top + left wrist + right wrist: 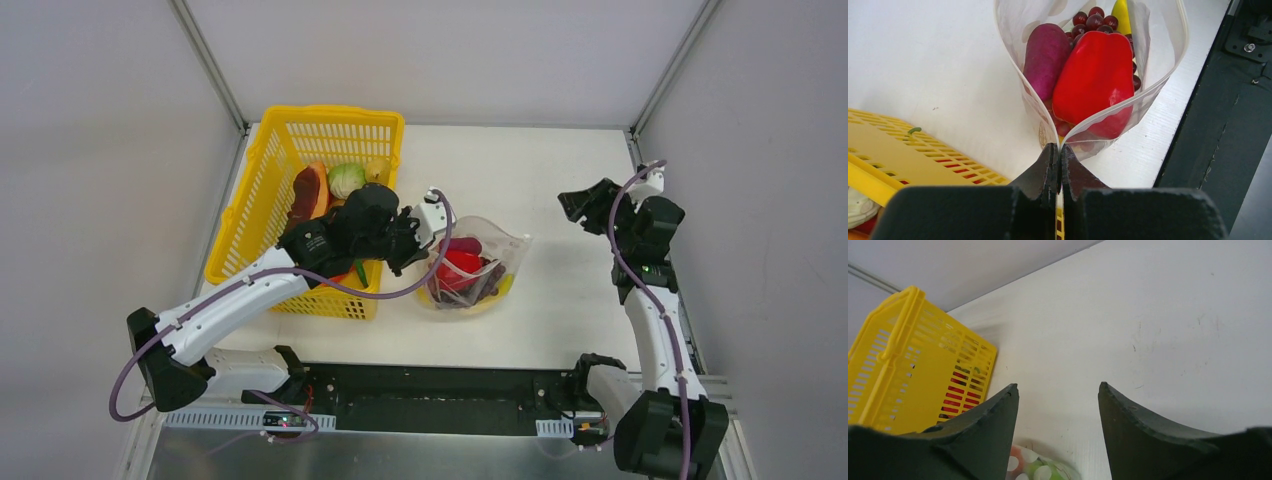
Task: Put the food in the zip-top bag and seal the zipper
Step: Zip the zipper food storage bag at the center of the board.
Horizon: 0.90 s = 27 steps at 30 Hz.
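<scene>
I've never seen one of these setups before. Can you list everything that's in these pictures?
table: one, white, under everything
basket: one, yellow lattice, far left of the table
cabbage: one, pale green, in the basket
orange-brown slice: one, in the basket beside the cabbage; other pieces are hidden under the arm
zip-top bag: one, clear with white dots, right of the basket, mouth open
red pepper: one, in the bag
purple sweet potato: one, in the bag beside the pepper
dark red berries: several, deeper in the bag
yellow piece: one, at the bag's far end
arms: two, white and black
left fingers: shut on the bag's mouth edge
right fingers: open, empty, at the right
</scene>
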Motion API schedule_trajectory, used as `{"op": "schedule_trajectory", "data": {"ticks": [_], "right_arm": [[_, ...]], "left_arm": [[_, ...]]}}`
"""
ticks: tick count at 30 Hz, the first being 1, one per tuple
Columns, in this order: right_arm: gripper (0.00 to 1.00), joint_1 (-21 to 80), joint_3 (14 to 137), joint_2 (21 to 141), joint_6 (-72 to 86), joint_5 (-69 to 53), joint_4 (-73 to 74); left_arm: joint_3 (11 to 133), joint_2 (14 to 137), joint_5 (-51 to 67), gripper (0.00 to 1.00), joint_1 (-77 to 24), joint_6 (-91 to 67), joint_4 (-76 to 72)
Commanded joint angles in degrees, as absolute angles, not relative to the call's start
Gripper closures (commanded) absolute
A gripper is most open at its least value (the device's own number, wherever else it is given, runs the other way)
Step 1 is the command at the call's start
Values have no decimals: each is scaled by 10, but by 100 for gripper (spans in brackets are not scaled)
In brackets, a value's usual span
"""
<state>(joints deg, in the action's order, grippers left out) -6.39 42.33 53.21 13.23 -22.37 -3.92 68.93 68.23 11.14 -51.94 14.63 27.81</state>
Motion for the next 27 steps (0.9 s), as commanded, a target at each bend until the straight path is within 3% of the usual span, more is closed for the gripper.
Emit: {"op": "schedule_trajectory", "data": {"ticks": [1, 10, 18, 21, 27], "right_arm": [[37, -119, 371, 541, 111, -386, -249], [20, -159, 367, 582, -84, -688, -217], [20, -168, 374, 584, -313, -789, -23], [22, -169, 395, 587, -445, -814, 119], [28, -165, 422, 589, -599, -887, 245]], "left_arm": [[716, 687, 148, 100, -504, 157, 265], [724, 694, 170, 100, -489, 162, 272], [729, 693, 176, 100, -479, 161, 275], [729, 694, 181, 100, -477, 161, 278], [727, 696, 181, 100, -476, 152, 270]]}}
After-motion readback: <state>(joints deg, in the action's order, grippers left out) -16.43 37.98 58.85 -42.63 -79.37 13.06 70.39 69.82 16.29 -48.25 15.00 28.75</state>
